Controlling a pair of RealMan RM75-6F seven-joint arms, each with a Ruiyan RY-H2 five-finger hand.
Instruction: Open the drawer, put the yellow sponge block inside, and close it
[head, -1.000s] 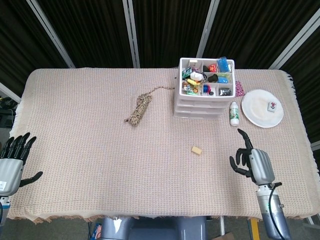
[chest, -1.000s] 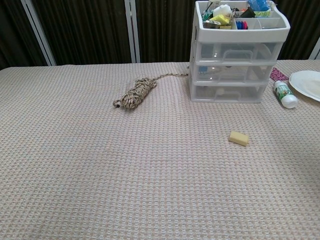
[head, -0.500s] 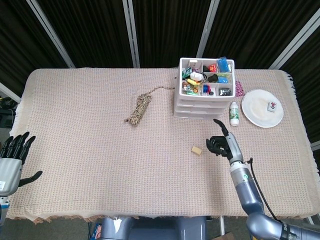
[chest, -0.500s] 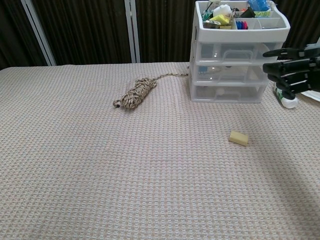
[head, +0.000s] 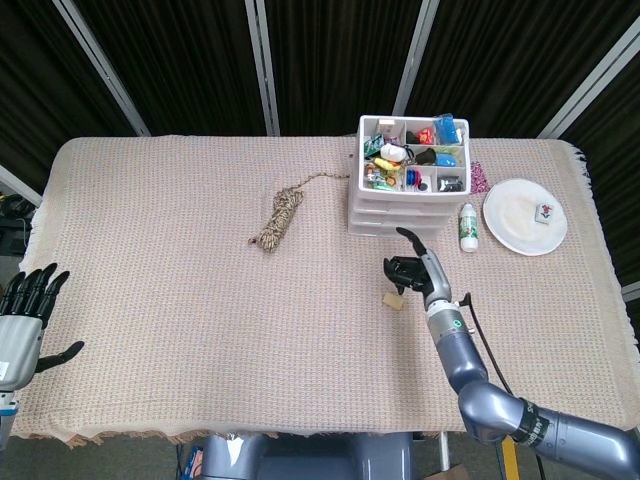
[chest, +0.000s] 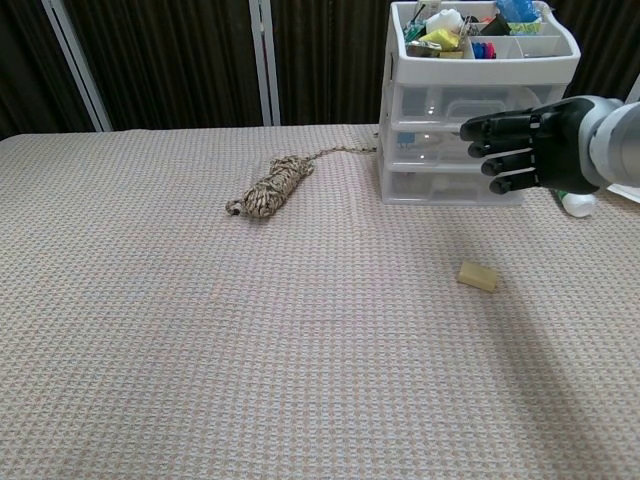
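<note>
The yellow sponge block (head: 393, 299) (chest: 478, 276) lies on the woven cloth in front of the white three-drawer unit (head: 398, 216) (chest: 436, 101), whose drawers are all pushed in. My right hand (head: 414, 269) (chest: 529, 146) hovers above the table just beyond the sponge, in front of the drawers. Its fingers are spread and point left, and it holds nothing. My left hand (head: 23, 320) sits at the table's near left corner, fingers apart and empty. It shows only in the head view.
A coiled rope (head: 278, 217) (chest: 272, 186) lies left of the drawers. A small white bottle (head: 467, 227) (chest: 577, 204) and a white plate (head: 524, 215) lie to their right. The tray on top (head: 412, 152) holds several small items.
My right hand has swept from the near right edge leftward and forward, to in front of the drawers just past the sponge. The left hand has hardly moved.
</note>
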